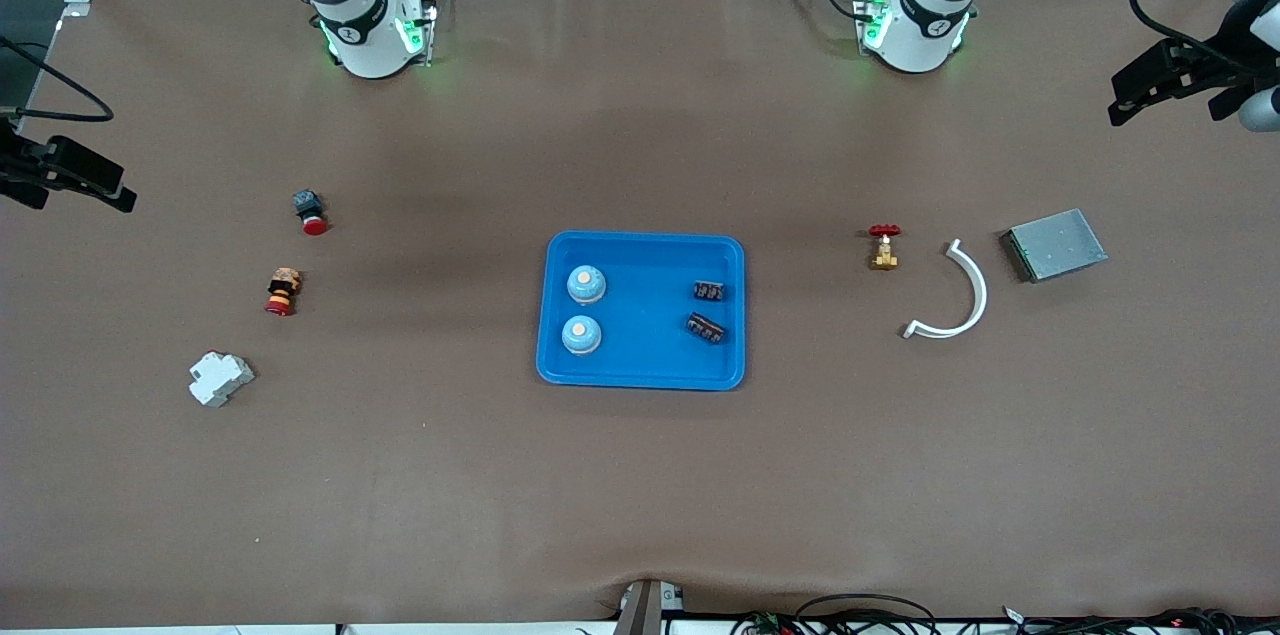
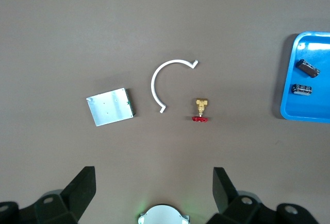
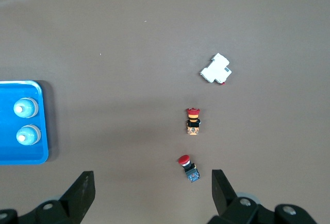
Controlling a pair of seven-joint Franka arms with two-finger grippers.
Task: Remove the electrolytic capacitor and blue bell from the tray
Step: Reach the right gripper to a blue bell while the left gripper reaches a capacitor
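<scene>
A blue tray lies mid-table. In it are two light-blue bells toward the right arm's end and two black capacitors toward the left arm's end. The left wrist view shows the tray's edge with both capacitors. The right wrist view shows the tray with both bells. My left gripper and right gripper are open and empty, held high over the table near their bases. Both show in the front view.
Toward the left arm's end lie a brass valve with a red handle, a white curved piece and a grey metal plate. Toward the right arm's end lie two red push buttons and a white breaker.
</scene>
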